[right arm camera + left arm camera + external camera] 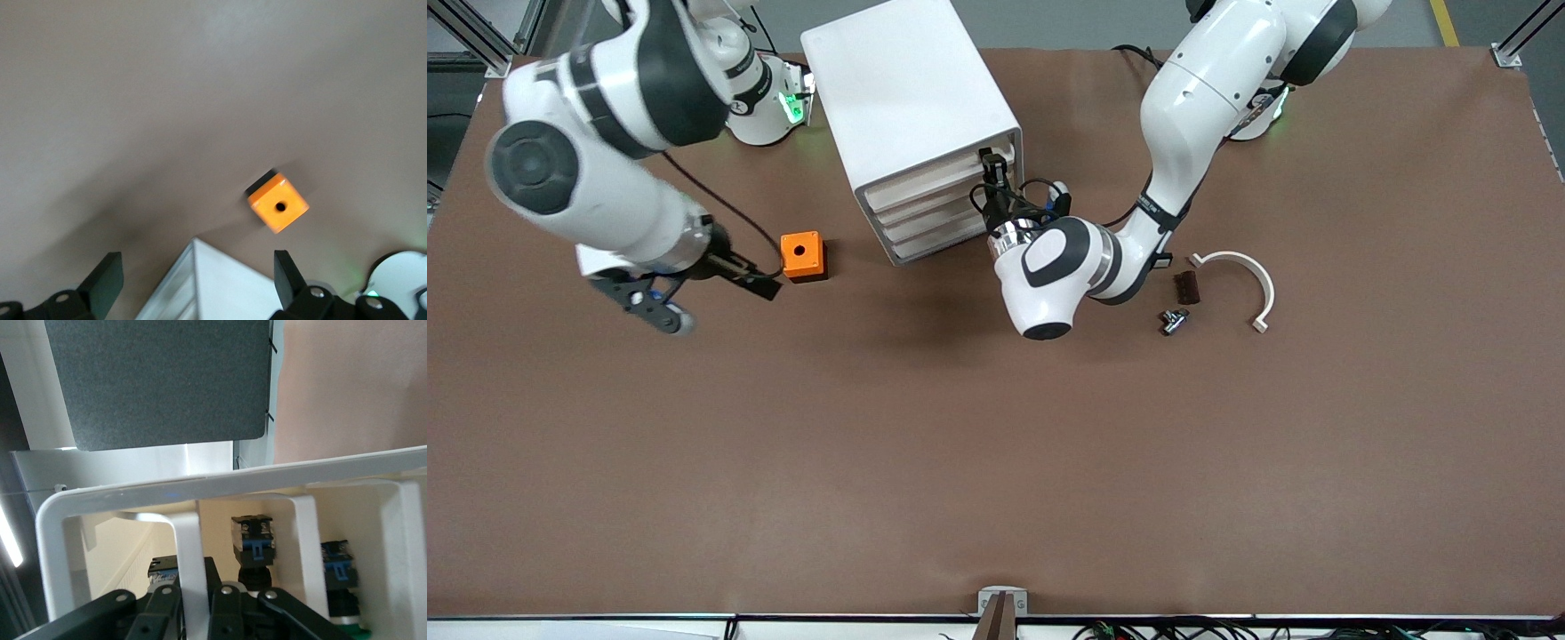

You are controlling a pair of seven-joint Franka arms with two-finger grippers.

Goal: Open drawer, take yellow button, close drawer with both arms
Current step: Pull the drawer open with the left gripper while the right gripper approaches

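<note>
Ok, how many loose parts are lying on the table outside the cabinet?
4. An orange cube beside the cabinet, toward the right arm's end; a dark block, a small metal part and a white curved piece toward the left arm's end. The arms may hide others.

One white cabinet (911,98) with four drawers, one orange cube (802,255), two robot arms, one white curved bracket (1249,277)
</note>
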